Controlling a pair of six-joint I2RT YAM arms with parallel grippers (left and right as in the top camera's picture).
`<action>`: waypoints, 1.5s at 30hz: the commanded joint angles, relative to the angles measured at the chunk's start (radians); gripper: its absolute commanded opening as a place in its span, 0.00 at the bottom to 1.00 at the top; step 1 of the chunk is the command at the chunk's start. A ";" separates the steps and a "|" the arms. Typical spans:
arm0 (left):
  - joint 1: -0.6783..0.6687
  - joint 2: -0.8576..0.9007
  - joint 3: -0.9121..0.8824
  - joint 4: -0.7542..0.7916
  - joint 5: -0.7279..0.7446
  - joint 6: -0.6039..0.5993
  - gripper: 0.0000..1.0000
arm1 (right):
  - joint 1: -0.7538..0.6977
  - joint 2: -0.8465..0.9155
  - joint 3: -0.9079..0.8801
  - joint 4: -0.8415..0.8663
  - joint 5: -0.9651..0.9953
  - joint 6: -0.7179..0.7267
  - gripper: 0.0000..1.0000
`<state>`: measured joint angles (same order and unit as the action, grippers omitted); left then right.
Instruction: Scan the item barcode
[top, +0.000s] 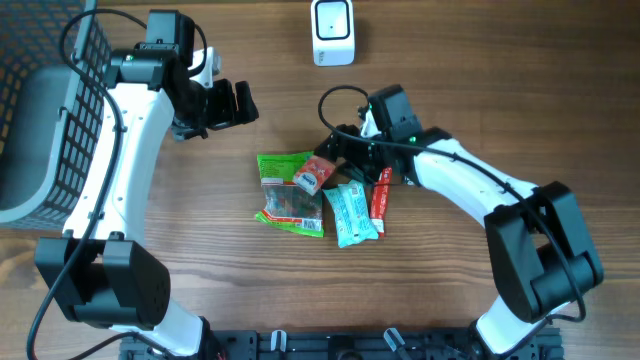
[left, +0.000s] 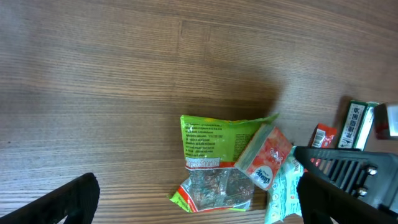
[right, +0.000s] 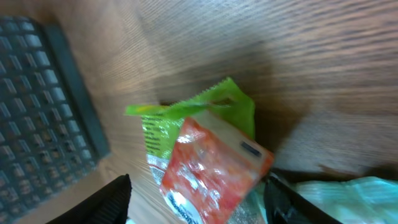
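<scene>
A red-orange tissue pack (top: 312, 177) (left: 266, 157) (right: 214, 165) lies tilted on a green snack bag (top: 288, 195) (left: 214, 138) (right: 163, 121) in the middle of the table. My right gripper (top: 325, 160) (right: 196, 205) stands open around this pack. Its right finger is at the pack's edge, and a gap shows on the left finger's side. My left gripper (top: 230, 103) (left: 196, 205) hangs wide open and empty, up and to the left of the pile. The white barcode scanner (top: 333, 32) stands at the table's far edge.
A teal packet (top: 352, 212) and a red bar (top: 381, 195) lie beside the green bag. In the left wrist view a green box (left: 356, 124) shows at the right. A dark wire basket (top: 45, 110) (right: 37, 118) occupies the left side.
</scene>
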<state>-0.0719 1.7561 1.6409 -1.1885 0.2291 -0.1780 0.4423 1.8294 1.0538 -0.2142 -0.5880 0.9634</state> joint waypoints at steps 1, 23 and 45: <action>-0.017 -0.006 -0.007 0.013 -0.002 -0.011 0.84 | 0.003 0.013 -0.087 0.093 -0.043 0.102 0.64; -0.314 -0.006 -0.517 0.577 0.023 -0.122 0.04 | 0.073 0.013 -0.103 0.127 -0.004 0.111 0.60; -0.314 -0.006 -0.560 0.610 0.012 -0.122 0.04 | 0.082 0.013 -0.107 0.113 0.064 0.085 0.40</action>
<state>-0.3843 1.7561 1.0946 -0.5797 0.2436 -0.2916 0.5194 1.8294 0.9531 -0.1047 -0.5556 1.0576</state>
